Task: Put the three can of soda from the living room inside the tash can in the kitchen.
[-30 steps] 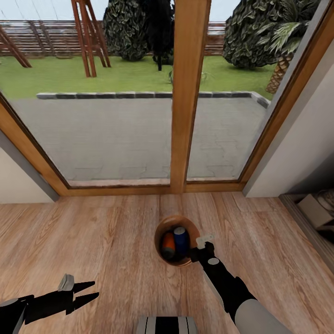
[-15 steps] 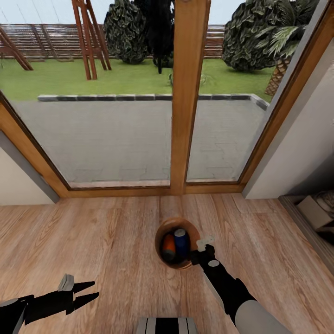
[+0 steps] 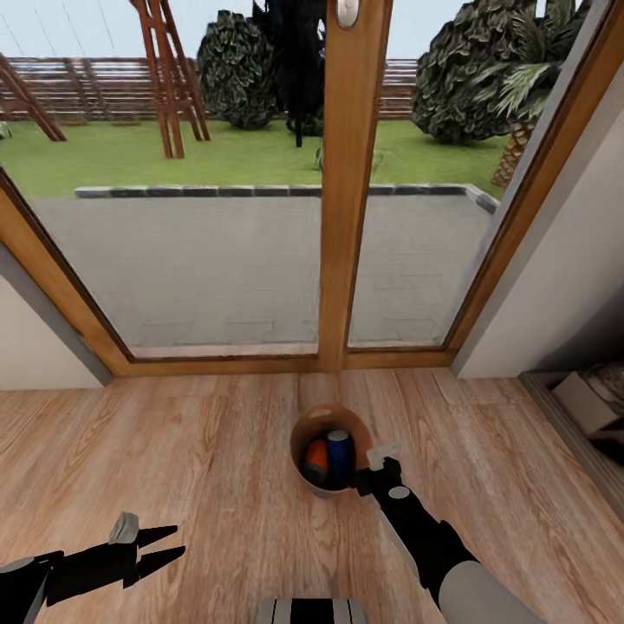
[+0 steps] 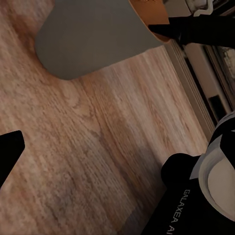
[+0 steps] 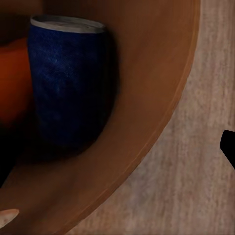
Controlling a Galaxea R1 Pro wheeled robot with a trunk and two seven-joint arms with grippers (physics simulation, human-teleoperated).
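Soda cans: a blue one point(image 3: 340, 457) and an orange one point(image 3: 315, 459) sit in your trash can point(image 3: 305, 429) by the glass door; a third isn't discernible. Your right tool point(image 3: 379, 459) is open at its rim; left tool point(image 3: 165, 544) hangs spread, empty.

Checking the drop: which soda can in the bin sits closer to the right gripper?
The dark blue can; the orange can lies beyond it from the right gripper.
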